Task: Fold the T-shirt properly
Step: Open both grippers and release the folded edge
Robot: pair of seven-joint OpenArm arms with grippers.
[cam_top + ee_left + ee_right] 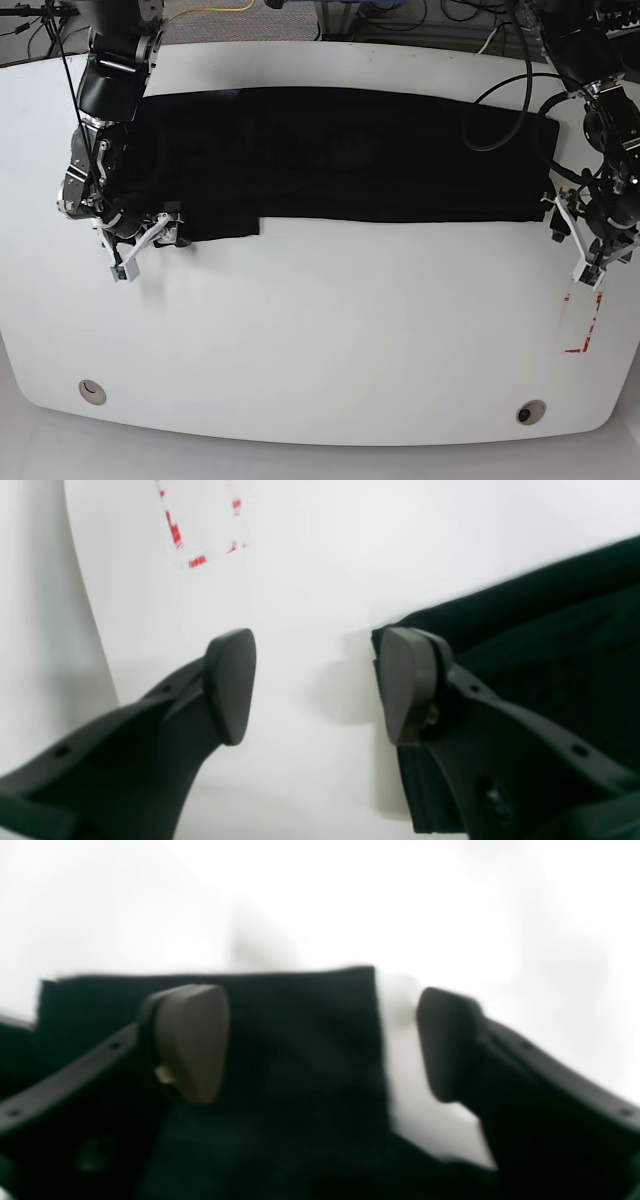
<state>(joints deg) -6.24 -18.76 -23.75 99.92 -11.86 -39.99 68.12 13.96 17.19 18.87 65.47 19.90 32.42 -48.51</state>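
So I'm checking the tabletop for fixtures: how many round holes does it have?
2. One round hole sits near the front left corner of the white table in the base view, the other near the front right corner. The T-shirt could hide more.

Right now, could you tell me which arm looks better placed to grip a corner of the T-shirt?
Probably the right: the right gripper straddles the T-shirt corner, jaws apart. The left gripper is open beside the other corner.

Matt black cloth T-shirt [340, 150], smooth white table [330, 330]
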